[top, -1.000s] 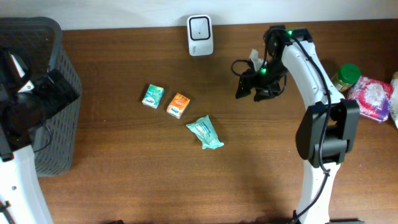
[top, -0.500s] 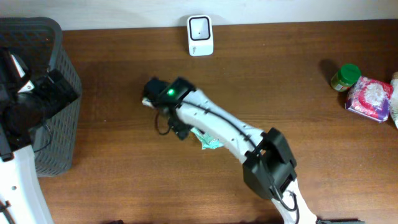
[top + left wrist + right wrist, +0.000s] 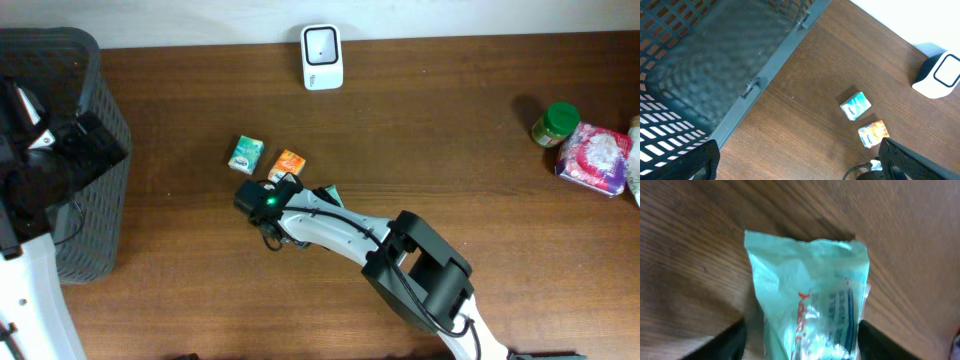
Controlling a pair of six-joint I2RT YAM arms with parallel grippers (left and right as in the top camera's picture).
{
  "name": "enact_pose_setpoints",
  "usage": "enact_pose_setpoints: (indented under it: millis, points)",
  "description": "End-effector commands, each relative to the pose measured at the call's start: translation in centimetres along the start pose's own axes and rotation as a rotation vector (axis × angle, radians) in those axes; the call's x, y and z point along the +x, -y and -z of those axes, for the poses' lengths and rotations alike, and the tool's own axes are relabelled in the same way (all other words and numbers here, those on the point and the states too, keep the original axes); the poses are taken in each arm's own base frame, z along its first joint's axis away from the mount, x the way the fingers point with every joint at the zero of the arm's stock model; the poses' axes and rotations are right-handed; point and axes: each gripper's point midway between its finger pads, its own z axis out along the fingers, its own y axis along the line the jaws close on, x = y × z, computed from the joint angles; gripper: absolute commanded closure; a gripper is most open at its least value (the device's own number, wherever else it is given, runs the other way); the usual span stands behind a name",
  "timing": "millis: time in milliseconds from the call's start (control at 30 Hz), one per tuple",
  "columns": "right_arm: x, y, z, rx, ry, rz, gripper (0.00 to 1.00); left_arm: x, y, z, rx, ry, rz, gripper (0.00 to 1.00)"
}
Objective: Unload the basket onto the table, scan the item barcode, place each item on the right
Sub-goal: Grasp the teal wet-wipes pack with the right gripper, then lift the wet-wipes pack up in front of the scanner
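Observation:
A teal wipes packet [image 3: 807, 310] lies flat on the wood between my right gripper's [image 3: 800, 332] dark fingers. The right finger is against its edge and a small gap shows at the left finger, so the jaws stand open around it. From overhead my right arm [image 3: 335, 225] covers the packet, and only a teal corner [image 3: 330, 192] shows. The white scanner [image 3: 322, 56] stands at the table's back edge. My left gripper [image 3: 800, 169] hangs wide open and empty over bare wood beside the basket.
A dark mesh basket [image 3: 95, 75] fills the far left. A small teal box [image 3: 245, 153] and an orange box [image 3: 287, 164] lie just beyond the right wrist. A green-lidded jar [image 3: 555, 122] and a pink packet [image 3: 598, 160] sit at the back right.
My right arm swung from the back right near the scanner across to the small boxes, then drew back over the teal packet, its jaws narrowing. The left arm has not moved.

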Motion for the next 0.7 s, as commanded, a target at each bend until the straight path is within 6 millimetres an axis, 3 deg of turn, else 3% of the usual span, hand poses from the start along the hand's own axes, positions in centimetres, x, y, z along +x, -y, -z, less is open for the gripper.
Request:
enact_pose_setpoints:
  millis: [0,100,233,333,367,467,567,667]
  points:
    - [1.6,0.8,-1.5,0.045,-0.041,0.008,0.53,-0.2,-0.3,0.1,-0.013,0.008,0.011,0.01]
    - [1.2,2.3,-1.9,-0.018,-0.087,-0.054,0.76,-0.2,-0.3,0.1,-0.013,0.008,0.011,0.01]
    - [-1.6,3.6,0.8,-0.401,-0.133,-0.128,0.78,-0.2,-0.4,0.1,-0.013,0.008,0.011,0.01]
    - [-4.8,5.2,5.5,-0.913,-0.061,-0.214,0.78,-0.2,-0.4,0.1,-0.013,0.008,0.011,0.01]
    - [-5.2,6.3,5.6,-0.994,-0.047,-0.265,0.78,-0.2,-0.3,0.1,-0.013,0.008,0.011,0.01]
    - [-5.2,8.2,4.3,-1.201,-0.022,-0.37,0.79,-0.2,-0.4,0.1,-0.013,0.008,0.011,0.01]
    - [-4.2,8.9,1.9,-1.343,-0.013,-0.474,0.78,-0.2,-0.3,0.1,-0.013,0.008,0.011,0.01]
    - [-1.6,9.0,-1.8,-1.306,-0.08,-0.547,0.71,-0.2,-0.3,0.1,-0.013,0.008,0.011,0.01]
